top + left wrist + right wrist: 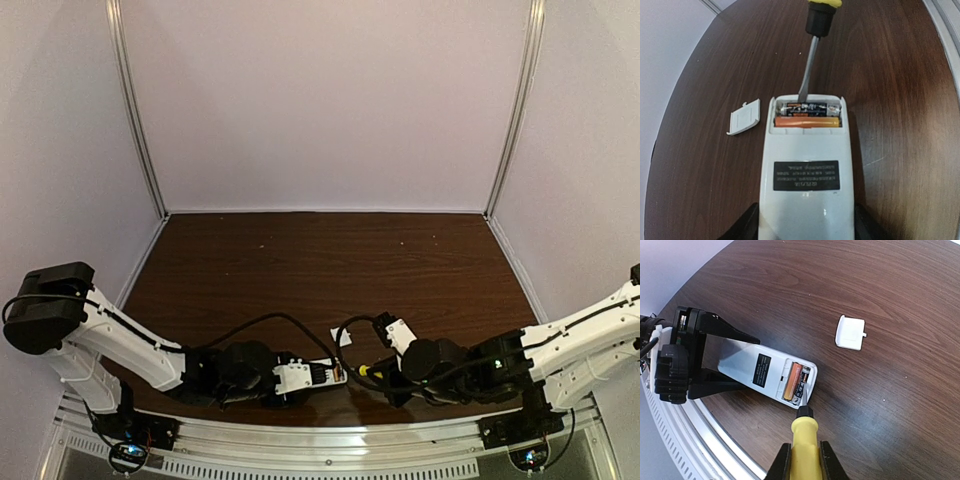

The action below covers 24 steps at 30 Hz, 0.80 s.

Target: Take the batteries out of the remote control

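Note:
The remote control (806, 200) lies back up on the table with its battery bay open. An orange battery (807, 121) and a dark battery (807, 107) sit side by side in the bay. My left gripper (806, 220) is shut on the remote's near end. My right gripper (805, 460) is shut on the yellow-handled screwdriver (805, 440). Its tip rests at the dark battery (802, 382), next to the orange battery (793, 381), at the end of the remote (742, 365). In the top view both grippers, left (300, 377) and right (385, 375), meet near the front edge.
The small white square cover piece (745, 116) lies flat on the table beside the remote's far end; it also shows in the right wrist view (850, 332). The metal rail of the table's front edge (715, 440) runs close by.

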Available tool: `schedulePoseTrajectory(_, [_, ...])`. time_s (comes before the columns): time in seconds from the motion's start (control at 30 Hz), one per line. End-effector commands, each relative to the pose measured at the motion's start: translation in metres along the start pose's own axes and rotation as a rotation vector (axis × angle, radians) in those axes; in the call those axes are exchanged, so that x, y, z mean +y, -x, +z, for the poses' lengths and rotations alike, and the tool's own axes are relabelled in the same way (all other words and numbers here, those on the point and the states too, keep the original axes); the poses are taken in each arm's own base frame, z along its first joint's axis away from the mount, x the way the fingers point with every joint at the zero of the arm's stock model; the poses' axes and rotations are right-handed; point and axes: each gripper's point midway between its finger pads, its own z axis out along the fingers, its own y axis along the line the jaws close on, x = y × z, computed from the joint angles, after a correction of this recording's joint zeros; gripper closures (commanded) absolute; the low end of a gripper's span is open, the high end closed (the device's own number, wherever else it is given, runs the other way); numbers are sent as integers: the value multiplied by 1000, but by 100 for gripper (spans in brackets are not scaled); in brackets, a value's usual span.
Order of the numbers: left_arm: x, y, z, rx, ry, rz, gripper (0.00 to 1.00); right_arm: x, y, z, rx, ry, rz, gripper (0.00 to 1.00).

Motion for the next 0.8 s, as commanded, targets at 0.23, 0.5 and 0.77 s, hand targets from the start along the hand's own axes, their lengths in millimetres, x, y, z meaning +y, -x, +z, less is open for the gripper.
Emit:
schedulePoseTrajectory(0.23, [15, 25, 1, -66, 43, -55, 100, 1, -3, 12, 51, -112, -21, 100])
schedulePoseTrajectory(0.5, [18, 24, 1, -56, 51, -62, 100, 0, -13, 16, 84, -185, -25, 100])
schedulePoseTrajectory(0.77, [17, 23, 1, -53, 47, -62, 100, 6, -17, 25, 100, -212, -36, 100])
